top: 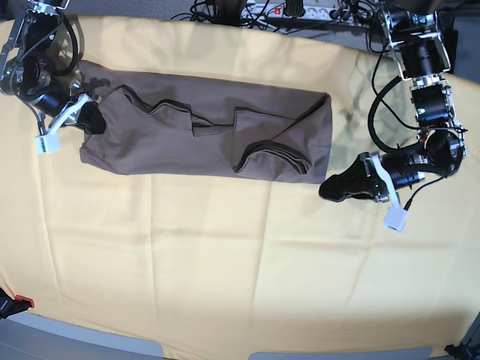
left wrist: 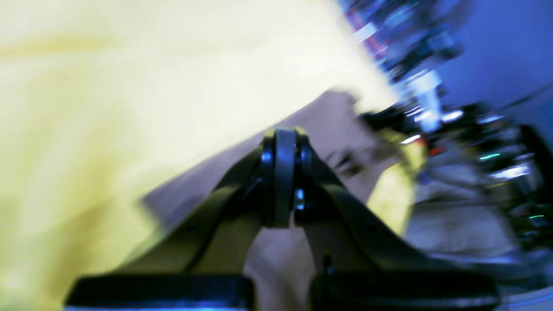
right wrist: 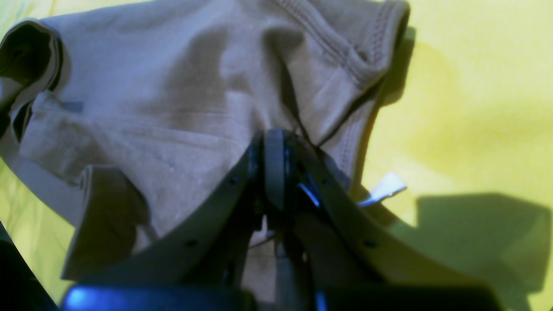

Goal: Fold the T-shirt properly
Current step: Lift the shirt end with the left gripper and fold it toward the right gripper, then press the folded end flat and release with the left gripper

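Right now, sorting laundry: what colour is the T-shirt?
Plain grey-brown T-shirt; base view shows it best.

One T-shirt (top: pixel 206 135) on the table, one pale yellow table cloth (top: pixel 225 262) under it, and one small pale tag (right wrist: pixel 386 188) poking out just right of the right gripper's (right wrist: pixel 274 166) closed jaws. Two arms, two grippers: the right one shut and empty above the shirt, the left gripper (top: pixel 334 189) just off the shirt's corner with jaws together. One tangle of cables (top: pixel 255 11) along the far edge.

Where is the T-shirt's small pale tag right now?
Right wrist view: the small pale tag sticks out just right of the right pincer, over the yellow cloth.
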Motion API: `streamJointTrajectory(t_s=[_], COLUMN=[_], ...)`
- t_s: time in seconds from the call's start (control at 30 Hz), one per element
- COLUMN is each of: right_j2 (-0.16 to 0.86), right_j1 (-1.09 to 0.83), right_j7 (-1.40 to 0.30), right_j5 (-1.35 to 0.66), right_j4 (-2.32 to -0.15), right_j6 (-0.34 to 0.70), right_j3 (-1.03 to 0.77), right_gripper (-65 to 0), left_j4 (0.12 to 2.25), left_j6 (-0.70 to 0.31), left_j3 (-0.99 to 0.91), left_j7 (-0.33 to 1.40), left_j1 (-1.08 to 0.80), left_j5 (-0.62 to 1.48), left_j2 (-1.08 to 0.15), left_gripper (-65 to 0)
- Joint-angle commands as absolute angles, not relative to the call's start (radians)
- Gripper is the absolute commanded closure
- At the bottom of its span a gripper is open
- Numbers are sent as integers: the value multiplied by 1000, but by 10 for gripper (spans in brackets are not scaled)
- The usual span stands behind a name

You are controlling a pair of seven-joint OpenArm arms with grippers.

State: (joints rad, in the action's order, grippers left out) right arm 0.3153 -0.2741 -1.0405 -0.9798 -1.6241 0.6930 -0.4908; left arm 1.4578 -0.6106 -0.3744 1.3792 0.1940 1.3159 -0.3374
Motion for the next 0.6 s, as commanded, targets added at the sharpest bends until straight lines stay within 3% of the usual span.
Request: streamJointTrajectory(t_s=[0.0, 0.2, 0.57], right_j2=[330, 330, 330], right_j1=[-269, -269, -269], right_j7=[-1033, -1033, -1032], right_j5=[-994, -994, -994], right_j4=[-1641, -1641, -1641], right_j6=[698, 698, 698], right_j3=[-495, -495, -495], right_gripper=[0, 0, 0], left_j4=[1474, 1474, 1473], left_j6=[-614, -534, -523], left_j3=[-380, -380, -262], left_j7=[1347, 1252, 1250], left_j1=[213, 211, 145], left_j5=[1313, 1106, 1111], left_j2=[-357, -377, -377], left_gripper=[0, 0, 0])
